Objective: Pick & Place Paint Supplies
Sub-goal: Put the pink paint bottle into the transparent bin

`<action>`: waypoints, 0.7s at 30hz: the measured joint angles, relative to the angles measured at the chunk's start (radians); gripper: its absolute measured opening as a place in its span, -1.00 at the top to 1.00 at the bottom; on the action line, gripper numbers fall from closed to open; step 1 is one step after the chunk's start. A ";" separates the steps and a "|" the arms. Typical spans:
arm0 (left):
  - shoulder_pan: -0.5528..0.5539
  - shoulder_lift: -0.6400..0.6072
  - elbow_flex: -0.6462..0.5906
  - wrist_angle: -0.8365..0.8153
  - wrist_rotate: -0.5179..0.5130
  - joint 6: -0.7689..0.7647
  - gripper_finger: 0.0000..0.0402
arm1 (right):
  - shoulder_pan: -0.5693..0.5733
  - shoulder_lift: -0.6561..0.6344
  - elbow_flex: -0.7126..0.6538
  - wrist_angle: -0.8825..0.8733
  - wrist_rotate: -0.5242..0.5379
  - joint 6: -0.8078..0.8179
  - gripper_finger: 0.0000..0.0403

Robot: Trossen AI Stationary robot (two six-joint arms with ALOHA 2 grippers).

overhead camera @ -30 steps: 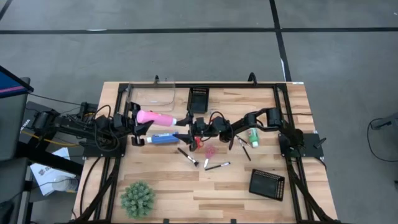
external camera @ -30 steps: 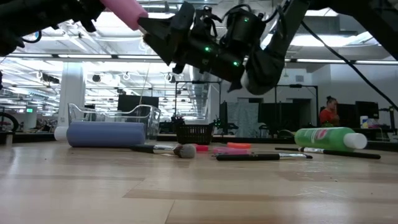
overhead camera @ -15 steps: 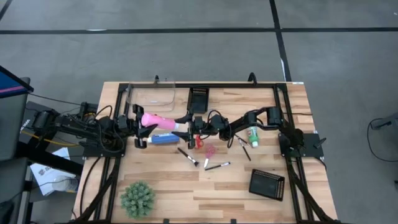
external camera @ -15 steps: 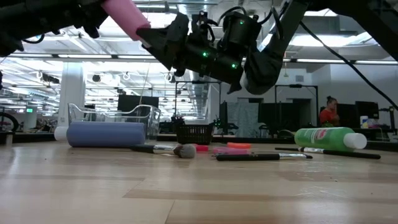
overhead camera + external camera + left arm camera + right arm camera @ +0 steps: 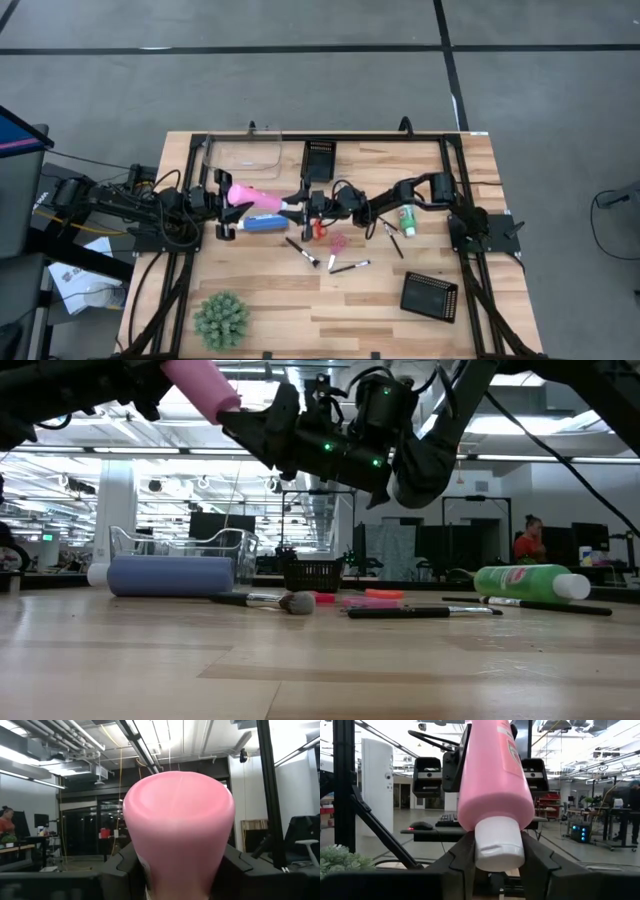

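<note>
Two sets of fingers meet on one pink bottle [image 5: 250,192], held in the air just left of centre in the high view: the left gripper [image 5: 222,193] is clamped around its body near the base, and the right gripper [image 5: 498,851] has its fingers on either side of the white cap [image 5: 498,845], closing in on it, though whether they have real purchase yet I cannot tell. The risk, as I judge it, lies in this handover. If the left fingers let go before the right ones bite firmly on the smooth, narrow cap, the bottle could swing down or drop onto the blue bottle [image 5: 262,223] lying on the worktop [image 5: 300,300] directly below, and roll into the brushes [image 5: 302,251] and scissors [image 5: 322,229] at mid-frame. If both arms pull while both still grip, the cap might twist or the bottle slip askew. Further out, the clear bin [image 5: 243,152] sits at upper left of the worktop, a black mesh tray [image 5: 319,159] beside it, the green bottle [image 5: 408,218] lies to the right, and a second mesh tray [image 5: 429,295] at lower right.
</note>
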 joint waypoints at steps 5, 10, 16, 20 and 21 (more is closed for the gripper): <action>0.000 0.000 0.000 -0.016 0.000 -0.006 0.27 | 0.010 0.000 0.000 -0.039 0.003 0.005 0.49; 0.000 0.000 0.000 -0.071 -0.002 -0.025 0.25 | 0.018 -0.007 -0.001 -0.130 0.008 0.031 0.49; 0.000 -0.003 0.000 -0.109 0.001 -0.049 0.20 | 0.039 -0.088 -0.002 -0.364 0.038 0.007 0.49; 0.000 -0.002 0.001 -0.117 0.007 -0.050 0.26 | 0.051 -0.183 0.004 -0.607 0.072 -0.018 0.49; 0.000 -0.002 0.001 -0.120 0.007 -0.051 0.26 | 0.051 -0.209 0.005 -0.674 0.073 -0.019 0.49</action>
